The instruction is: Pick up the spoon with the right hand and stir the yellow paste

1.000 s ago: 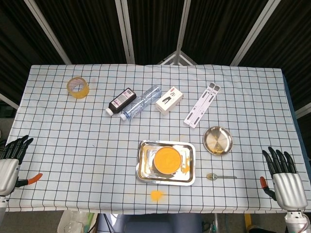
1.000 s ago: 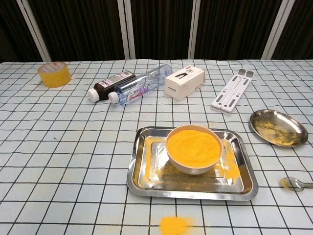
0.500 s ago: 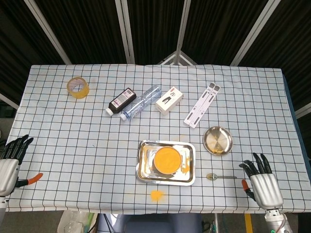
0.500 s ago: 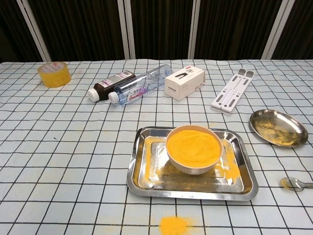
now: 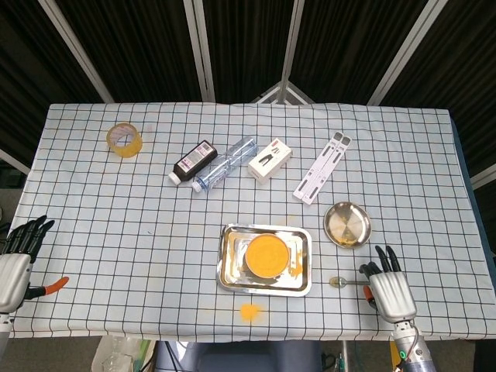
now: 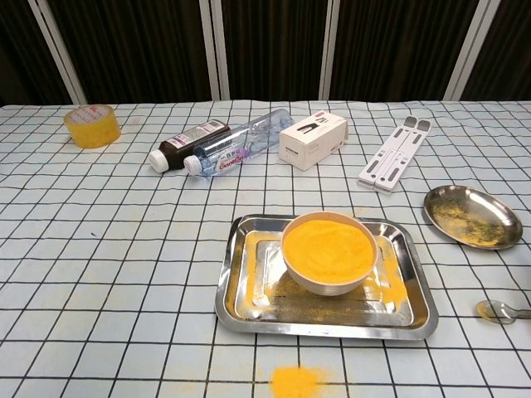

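A small metal spoon [image 5: 341,281] lies flat on the checkered cloth of the counter [image 5: 155,232], near its front edge, bowl end pointing left and handle pointing right. In the chest view only the spoon's bowl and part of its handle show at the right border. The right hand [image 5: 390,289] sits palm down at the handle end of the spoon, fingers partly curled and holding nothing; whether a fingertip touches the handle cannot be told.

To the left of the spoon, a white bowl [image 6: 328,252] filled with yellow paste [image 5: 266,253] stands in a shallow steel tray [image 5: 229,263]. Yellow smears mark the tray floor, and a yellow blob [image 5: 249,311] lies on the cloth just in front of the tray. A small round steel dish [image 5: 347,224] dusted with yellow sits behind the spoon.

Farther back lie a dark bottle [image 5: 193,162], a clear plastic bottle [image 5: 224,163] beside it, a white box [image 5: 270,160] and a folded white stand [image 5: 322,168]. A roll of yellow tape [image 5: 124,139] sits at the far left.

The left hand [image 5: 17,260] hovers above the counter's left edge, fingers spread and empty.
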Tool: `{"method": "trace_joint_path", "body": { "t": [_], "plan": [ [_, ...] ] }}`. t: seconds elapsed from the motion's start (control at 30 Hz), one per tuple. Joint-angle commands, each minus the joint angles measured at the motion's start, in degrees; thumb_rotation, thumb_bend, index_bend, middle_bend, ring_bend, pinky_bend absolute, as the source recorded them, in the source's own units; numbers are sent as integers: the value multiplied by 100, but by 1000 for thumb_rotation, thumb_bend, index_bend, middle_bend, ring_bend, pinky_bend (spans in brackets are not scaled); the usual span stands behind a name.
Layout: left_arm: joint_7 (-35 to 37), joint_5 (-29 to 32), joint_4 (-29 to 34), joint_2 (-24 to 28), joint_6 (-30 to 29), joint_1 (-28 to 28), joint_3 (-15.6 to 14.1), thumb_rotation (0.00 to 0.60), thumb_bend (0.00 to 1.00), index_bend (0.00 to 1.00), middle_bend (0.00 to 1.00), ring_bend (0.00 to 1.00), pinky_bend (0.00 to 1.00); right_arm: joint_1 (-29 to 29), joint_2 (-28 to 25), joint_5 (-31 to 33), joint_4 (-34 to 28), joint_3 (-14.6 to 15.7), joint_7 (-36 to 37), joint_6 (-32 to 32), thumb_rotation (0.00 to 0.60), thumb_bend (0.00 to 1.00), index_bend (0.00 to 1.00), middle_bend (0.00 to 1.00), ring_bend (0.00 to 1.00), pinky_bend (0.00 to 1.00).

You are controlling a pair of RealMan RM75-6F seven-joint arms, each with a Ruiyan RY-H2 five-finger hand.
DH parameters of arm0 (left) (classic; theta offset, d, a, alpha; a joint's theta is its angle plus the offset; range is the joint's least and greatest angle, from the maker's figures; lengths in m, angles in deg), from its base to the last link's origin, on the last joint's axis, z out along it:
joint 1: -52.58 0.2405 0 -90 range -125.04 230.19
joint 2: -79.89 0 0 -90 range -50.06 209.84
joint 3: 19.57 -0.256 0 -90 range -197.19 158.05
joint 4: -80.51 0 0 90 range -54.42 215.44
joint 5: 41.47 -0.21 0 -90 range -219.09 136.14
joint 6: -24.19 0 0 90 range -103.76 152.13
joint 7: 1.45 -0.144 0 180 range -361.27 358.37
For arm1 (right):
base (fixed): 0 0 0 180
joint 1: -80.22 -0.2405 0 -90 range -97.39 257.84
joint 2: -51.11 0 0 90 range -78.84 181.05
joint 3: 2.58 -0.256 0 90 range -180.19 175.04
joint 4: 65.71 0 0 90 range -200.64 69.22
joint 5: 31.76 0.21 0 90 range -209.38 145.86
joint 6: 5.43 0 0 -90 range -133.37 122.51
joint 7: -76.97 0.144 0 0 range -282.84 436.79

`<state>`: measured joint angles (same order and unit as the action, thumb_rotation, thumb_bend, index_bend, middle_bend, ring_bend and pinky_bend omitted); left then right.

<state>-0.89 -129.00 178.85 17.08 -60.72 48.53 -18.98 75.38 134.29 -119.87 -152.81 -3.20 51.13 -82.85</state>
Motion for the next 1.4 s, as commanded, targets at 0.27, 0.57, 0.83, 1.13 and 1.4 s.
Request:
{"method": "trace_joint_path", "body": {
  "t": [0.27,0.57,0.83,1.13,1.4],
  "plan": [
    [-23,36,10,-6,44,-17,2,600,0,0,0,0,0,-91,180,266,215,-41,-83,167,600,459,461,433,80,0],
    [95,-43,-8,-15,-60,-13,35,600,0,0,0,0,0,-106,333,271,453,43,-207,151,600,460,462,432,85,0],
    [143,-87,-33,-20,-94,-12,34,600,0,0,0,0,0,-104,456,366,721,7,-207,90,600,459,461,386,37,0],
    [117,-97,-21,-24,-106,-11,32,600,0,0,0,0,0,-100,509,412,843,61,-330,89,600,460,462,263,0,0],
    [102,-62,-22,-33,-86,-19,42,600,0,0,0,0,0,-100,614,439,1000,65,-338,57,600,459,461,260,0,0]
  ]
}}
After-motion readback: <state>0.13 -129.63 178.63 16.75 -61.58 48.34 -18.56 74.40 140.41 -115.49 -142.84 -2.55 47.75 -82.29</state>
